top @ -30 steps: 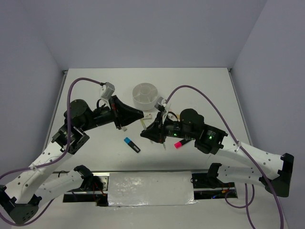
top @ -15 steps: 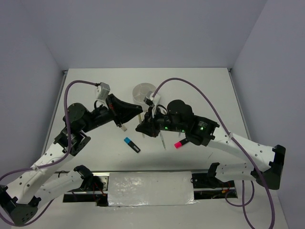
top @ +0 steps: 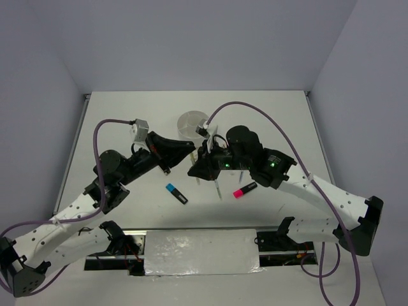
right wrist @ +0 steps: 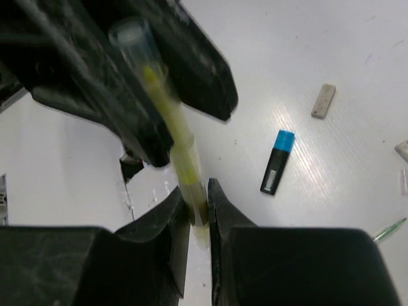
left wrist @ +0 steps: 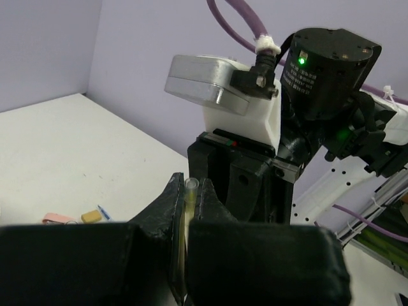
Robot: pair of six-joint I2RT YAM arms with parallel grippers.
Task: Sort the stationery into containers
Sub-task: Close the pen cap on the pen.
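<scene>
A thin yellow pen (right wrist: 180,137) is gripped at both ends above the table. My left gripper (left wrist: 190,191) is shut on its capped end (left wrist: 190,187). My right gripper (right wrist: 196,204) is shut on its lower end. In the top view the left gripper (top: 190,149) and right gripper (top: 193,171) meet tip to tip just in front of the round white cup (top: 186,122), which they partly hide. A blue-and-black highlighter (top: 176,193) and a pink-and-black highlighter (top: 244,189) lie on the table nearer the front.
A thin green pen (top: 218,189) lies between the two highlighters. The right wrist view shows the blue highlighter (right wrist: 276,162) and a beige eraser (right wrist: 323,101). The left wrist view shows small erasers (left wrist: 91,217) and a light-blue pen (left wrist: 103,212) on the table.
My right gripper has barely moved and still meets the left gripper's tip. The left arm has shifted slightly. The highlighters have not moved.
</scene>
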